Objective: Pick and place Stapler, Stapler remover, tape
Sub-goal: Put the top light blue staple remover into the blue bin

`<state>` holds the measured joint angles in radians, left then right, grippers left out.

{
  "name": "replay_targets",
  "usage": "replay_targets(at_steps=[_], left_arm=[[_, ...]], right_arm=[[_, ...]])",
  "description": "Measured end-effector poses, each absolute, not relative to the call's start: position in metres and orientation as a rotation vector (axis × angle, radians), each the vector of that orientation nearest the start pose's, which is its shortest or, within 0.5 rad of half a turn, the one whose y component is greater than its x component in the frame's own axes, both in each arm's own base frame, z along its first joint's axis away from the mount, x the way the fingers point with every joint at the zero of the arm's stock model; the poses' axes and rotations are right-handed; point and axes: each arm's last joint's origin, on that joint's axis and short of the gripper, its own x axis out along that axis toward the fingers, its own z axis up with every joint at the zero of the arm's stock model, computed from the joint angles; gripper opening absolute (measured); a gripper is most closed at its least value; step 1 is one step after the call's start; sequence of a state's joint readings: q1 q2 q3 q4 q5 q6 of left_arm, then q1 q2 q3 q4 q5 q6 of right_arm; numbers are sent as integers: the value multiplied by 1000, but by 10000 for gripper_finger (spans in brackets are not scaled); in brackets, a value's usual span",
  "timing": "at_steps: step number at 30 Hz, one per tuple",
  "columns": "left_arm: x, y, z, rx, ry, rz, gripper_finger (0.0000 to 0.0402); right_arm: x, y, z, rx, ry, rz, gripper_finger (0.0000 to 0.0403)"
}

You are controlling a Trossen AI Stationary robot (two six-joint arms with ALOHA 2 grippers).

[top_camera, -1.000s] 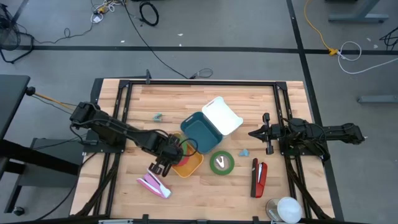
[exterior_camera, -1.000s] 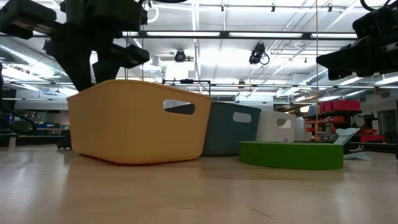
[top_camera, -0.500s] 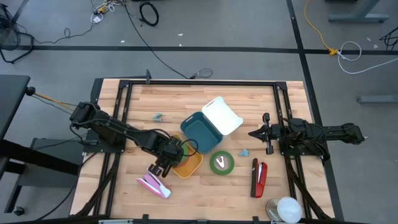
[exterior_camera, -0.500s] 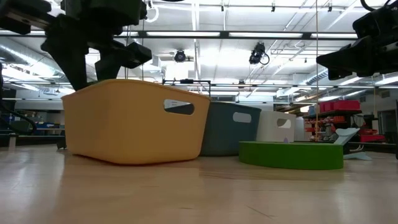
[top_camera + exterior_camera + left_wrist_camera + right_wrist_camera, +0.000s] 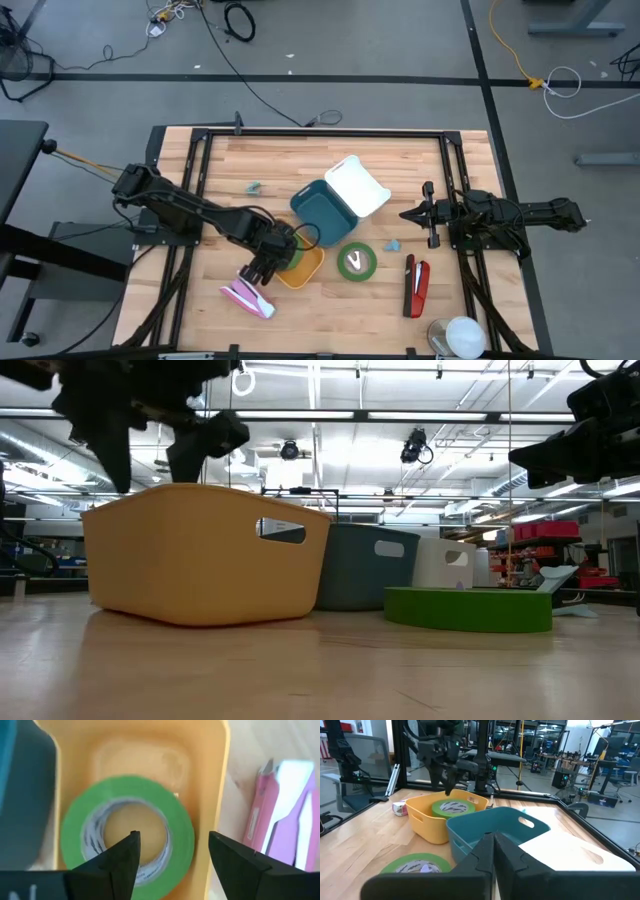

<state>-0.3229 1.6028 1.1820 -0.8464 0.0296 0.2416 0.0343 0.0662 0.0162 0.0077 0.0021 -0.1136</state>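
Left gripper (image 5: 264, 263) lower left of centre in the high view, over the near rim of the yellow bin (image 5: 304, 266); jaws apart, holding nothing, straddling the green tape roll (image 5: 127, 834) that lies flat in the bin. Second tape roll (image 5: 356, 262) flat on the tabletop (image 5: 400, 160) just right of the bin, lower centre. Red stapler (image 5: 416, 286) at lower right, lying on its side; pink stapler (image 5: 247, 297) at lower left, just beside the yellow bin. Teal bin (image 5: 324, 211) and white bin (image 5: 357, 186) in a diagonal row toward upper centre. Stapler remover not surely identified; small bluish bits too small to tell.

Right gripper (image 5: 428, 214) at centre right, closed and empty, waiting well apart from the bins.

Handling, as judgement: tape roll light, stiff, smooth-sided; best pinched across the wall, one finger in the core, one outside. Stapler denser, rigid, hinged; best taken across the narrow body near the middle, not by the tip, lest it pivot or spring open.
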Motion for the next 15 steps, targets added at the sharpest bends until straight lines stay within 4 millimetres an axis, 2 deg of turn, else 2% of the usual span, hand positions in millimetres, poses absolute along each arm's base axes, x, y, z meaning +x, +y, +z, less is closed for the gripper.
replay_targets(at_steps=[8,15], left_arm=[[300,-101,254,390,1138,-441,234],[305,-102,267,393,1084,-423,234]], right_arm=[[101,3,165,-114,40,35,13],[101,3,165,-114,41,34,13]])
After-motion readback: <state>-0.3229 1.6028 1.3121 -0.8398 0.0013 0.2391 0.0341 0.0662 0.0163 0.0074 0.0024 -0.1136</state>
